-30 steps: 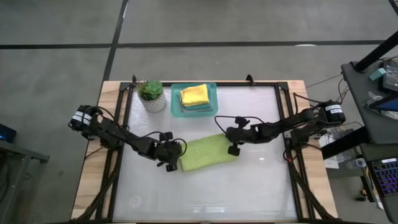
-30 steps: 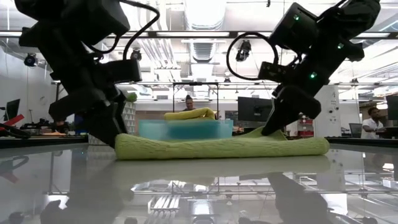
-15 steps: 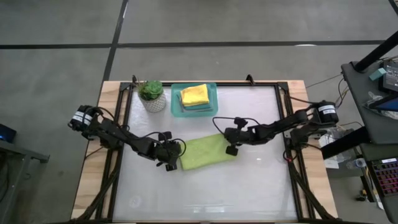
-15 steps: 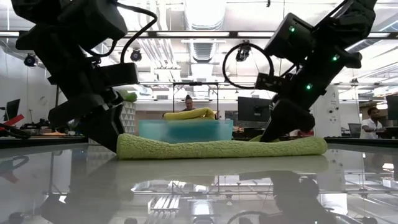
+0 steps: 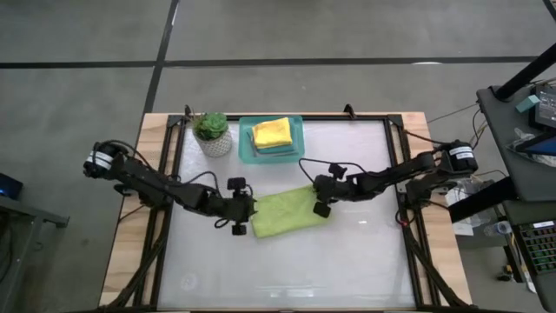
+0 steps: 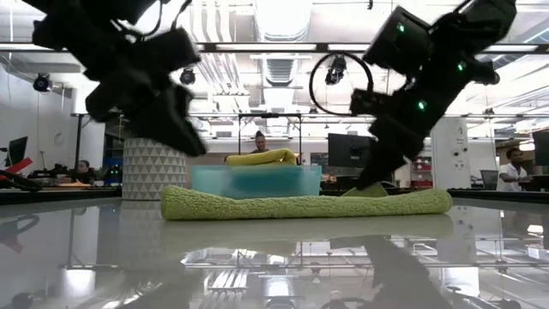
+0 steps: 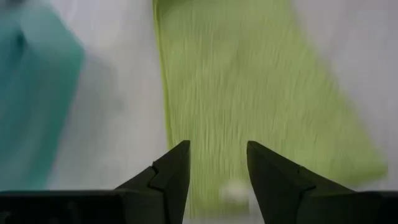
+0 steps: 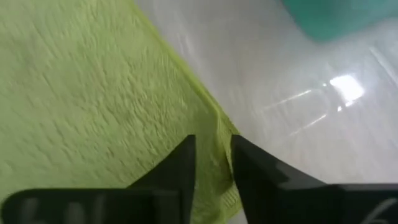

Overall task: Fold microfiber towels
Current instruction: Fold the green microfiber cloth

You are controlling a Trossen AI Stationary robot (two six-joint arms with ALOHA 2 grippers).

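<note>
Left pincer [image 5: 236, 219]: spread, clear of the lime green microfiber towel [image 5: 283, 213] mid-bench. Right pincer [image 8: 211, 163]: opening at its edge; keep edges aligned.

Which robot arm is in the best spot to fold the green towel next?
Probably the right. Its gripper sits at the green towel's edge, its jaws nearly closed around a bit of the cloth, the wrist view shows. The left gripper is open and lifted above the other end, holding nothing.
</note>
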